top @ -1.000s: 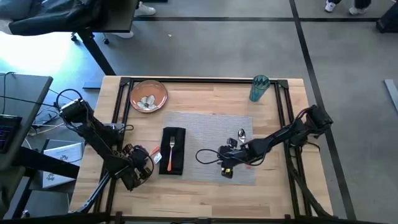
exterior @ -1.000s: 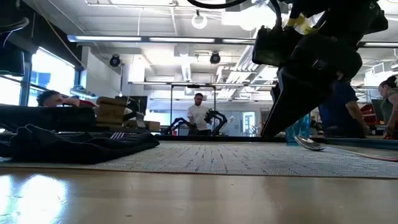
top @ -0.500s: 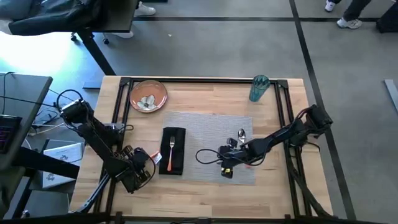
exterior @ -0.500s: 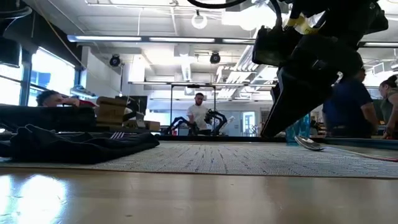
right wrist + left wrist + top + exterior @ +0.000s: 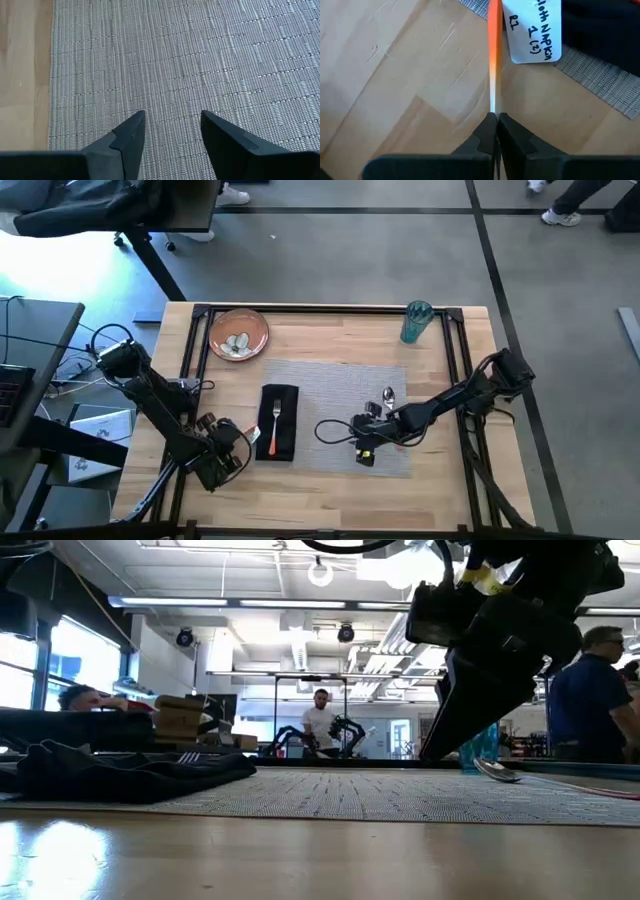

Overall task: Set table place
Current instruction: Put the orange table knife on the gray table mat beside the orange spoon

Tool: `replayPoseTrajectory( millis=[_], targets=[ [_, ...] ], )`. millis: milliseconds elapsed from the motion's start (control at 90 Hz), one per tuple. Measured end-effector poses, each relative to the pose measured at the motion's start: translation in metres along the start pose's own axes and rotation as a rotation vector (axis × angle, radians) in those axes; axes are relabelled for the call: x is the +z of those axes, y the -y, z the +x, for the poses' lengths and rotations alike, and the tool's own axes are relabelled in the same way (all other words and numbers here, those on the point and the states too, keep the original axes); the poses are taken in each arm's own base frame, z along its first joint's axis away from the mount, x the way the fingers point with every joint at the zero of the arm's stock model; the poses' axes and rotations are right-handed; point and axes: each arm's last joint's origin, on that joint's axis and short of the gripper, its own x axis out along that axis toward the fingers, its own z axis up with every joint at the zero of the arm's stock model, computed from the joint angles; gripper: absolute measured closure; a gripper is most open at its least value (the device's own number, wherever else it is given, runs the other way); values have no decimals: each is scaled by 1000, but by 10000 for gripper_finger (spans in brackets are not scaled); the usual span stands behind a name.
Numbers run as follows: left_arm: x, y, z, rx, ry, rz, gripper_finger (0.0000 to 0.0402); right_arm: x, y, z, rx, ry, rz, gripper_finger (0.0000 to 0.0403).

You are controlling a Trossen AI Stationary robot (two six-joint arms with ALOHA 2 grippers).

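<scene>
A grey placemat (image 5: 340, 415) lies on the table (image 5: 330, 345). On its left part a black napkin (image 5: 279, 435) carries an orange-handled fork (image 5: 275, 420). A spoon (image 5: 388, 395) rests on the mat's right part. The orange-brown plate (image 5: 238, 335) sits at the far left and the teal cup (image 5: 416, 322) at the far right. My left gripper (image 5: 232, 445) is just left of the napkin, shut on an orange-handled piece of cutlery (image 5: 494, 60). My right gripper (image 5: 172, 120) hovers open over the mat, nothing between its fingers. My left gripper pinches the cutlery piece by its metal end (image 5: 493, 107) between its two fingertips. The fingers lie along the piece, which shows edge-on. Its orange handle (image 5: 494, 30) points away from the fingers toward the napkin's white tag (image 5: 532, 30). Whether it touches the table, I cannot tell.
The plate holds some small pale things. A black rail frame (image 5: 195, 360) edges the table. Bare wood lies in front of the placemat and between the mat and the far rail. People stand in the room beyond the table.
</scene>
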Motion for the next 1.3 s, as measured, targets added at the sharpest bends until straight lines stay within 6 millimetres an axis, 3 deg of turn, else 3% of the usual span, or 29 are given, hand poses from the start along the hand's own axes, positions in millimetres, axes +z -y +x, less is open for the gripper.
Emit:
replayPoseTrajectory(
  millis=[978,1300],
  targets=[
    [-4,-2,9,-30,-2,-55,399,3,-2,0,18,32,9,231],
    [1,-6,-3,-96,-21,-90,324,3,-2,0,18,32,9,231]
  ],
)
